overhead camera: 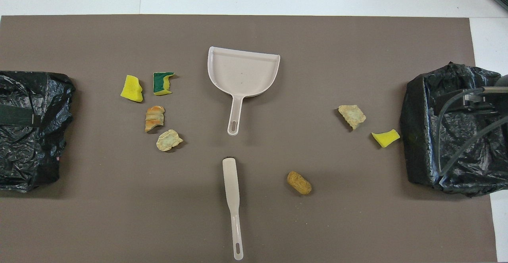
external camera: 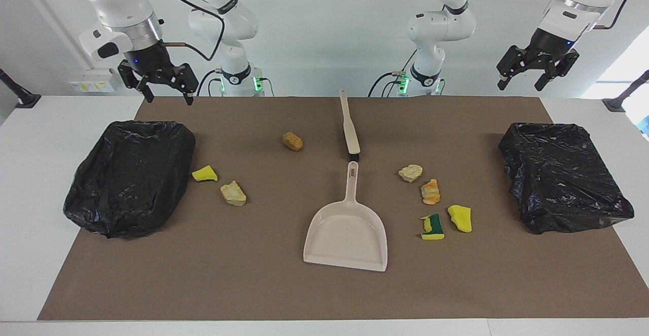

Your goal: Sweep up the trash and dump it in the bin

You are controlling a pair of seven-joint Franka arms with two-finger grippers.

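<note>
**Colours on the table**

Brown mat (external camera: pixel 253 275). Black bin bags (external camera: pixel 129 176). Beige dustpan (external camera: pixel 347 232) and brush (external camera: pixel 349 123). Trash: yellow sponge bits (external camera: pixel 460 218), a green-and-yellow one (external camera: pixel 432 227), beige chunks (external camera: pixel 233 193), an orange-streaked chunk (external camera: pixel 430 191), a brown lump (external camera: pixel 292 141).

A white table (external camera: pixel 30 174) carries a brown mat (external camera: pixel 253 275) across most of its top — plain pale wall (external camera: pixel 324 32) at the robots' end, a bright window (external camera: pixel 623 72) at one corner.

Opposed high cameras share the mat (external camera: pixel 253 275)
</note>
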